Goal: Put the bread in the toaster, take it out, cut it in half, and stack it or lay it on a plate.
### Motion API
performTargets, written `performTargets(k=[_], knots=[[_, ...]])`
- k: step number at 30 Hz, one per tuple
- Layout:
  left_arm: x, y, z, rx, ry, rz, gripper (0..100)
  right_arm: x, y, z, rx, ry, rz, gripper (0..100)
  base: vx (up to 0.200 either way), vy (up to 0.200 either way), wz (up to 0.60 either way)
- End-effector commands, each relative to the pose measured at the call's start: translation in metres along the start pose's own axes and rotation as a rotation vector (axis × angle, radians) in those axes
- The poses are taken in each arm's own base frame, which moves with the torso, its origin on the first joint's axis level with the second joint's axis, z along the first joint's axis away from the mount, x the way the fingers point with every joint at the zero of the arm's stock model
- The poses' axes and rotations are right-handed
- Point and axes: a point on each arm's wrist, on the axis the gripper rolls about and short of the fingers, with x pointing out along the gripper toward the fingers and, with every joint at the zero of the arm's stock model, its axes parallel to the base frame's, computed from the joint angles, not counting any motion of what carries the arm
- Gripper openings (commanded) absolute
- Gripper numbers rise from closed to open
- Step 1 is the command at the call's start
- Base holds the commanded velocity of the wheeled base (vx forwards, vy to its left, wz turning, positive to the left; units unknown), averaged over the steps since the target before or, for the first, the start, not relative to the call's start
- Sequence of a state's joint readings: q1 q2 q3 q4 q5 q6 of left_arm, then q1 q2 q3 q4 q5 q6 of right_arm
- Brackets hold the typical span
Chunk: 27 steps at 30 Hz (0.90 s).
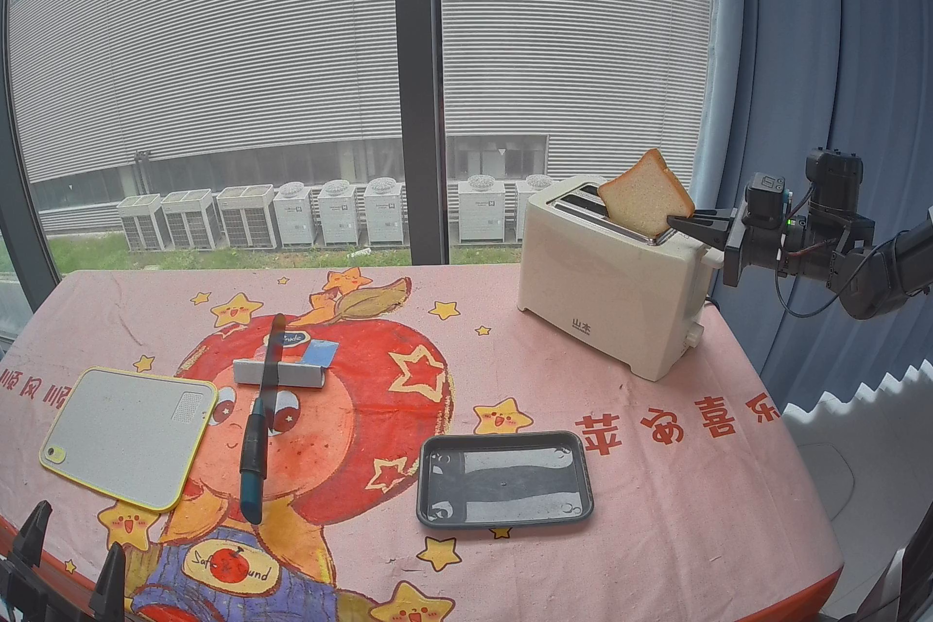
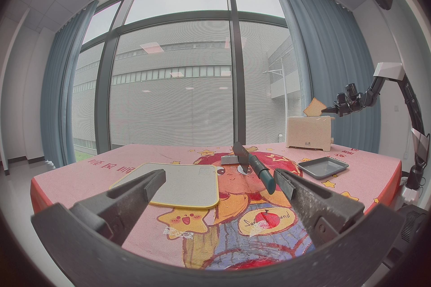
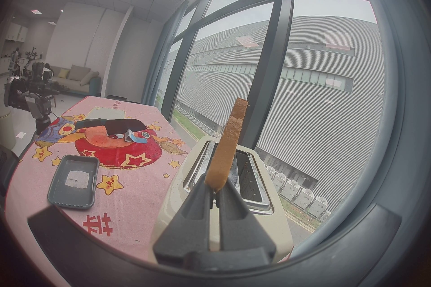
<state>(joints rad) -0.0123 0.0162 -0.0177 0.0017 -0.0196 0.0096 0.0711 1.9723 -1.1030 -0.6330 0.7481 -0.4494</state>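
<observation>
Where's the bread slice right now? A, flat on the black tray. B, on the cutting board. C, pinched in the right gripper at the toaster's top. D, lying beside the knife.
C: the right gripper is shut on the bread slice, which stands tilted over the toaster slots.

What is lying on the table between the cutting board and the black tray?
The knife, its blade resting on a small white block, as the head view shows.
</observation>
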Motion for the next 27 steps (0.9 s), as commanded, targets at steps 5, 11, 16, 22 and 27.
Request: performTargets(k=[5, 11, 16, 22, 27], knots=[[0.0008, 0.0, -0.0046, -0.001, 0.011, 0.0, 100, 0.0004, 0.0001, 0.0003, 0.0, -0.001, 0.001, 0, 0.0, 0.0, 0.0], [0.0008, 0.0, -0.0046, -0.001, 0.011, 0.0, 100, 0.0003, 0.0011, -0.0019, 0.015, 0.016, 0.009, 100, 0.0, 0.0, 0.0], [0.0008, 0.0, -0.0046, -0.001, 0.011, 0.0, 100, 0.0007, 0.0024, -0.0018, 0.019, 0.02, 0.008, 100, 0.0, 0.0, 0.0], [0.0008, 0.0, -0.0046, -0.001, 0.011, 0.0, 100, -0.0011, 0.0032, 0.0005, 0.016, 0.016, 0.006, 100, 0.0, 0.0, 0.0], [0.0009, 0.0, -0.005, -0.001, 0.012, 0.0, 100, -0.0023, 0.0024, 0.0027, 0.013, 0.012, 0.002, 100, 0.0, 0.0, 0.0]])
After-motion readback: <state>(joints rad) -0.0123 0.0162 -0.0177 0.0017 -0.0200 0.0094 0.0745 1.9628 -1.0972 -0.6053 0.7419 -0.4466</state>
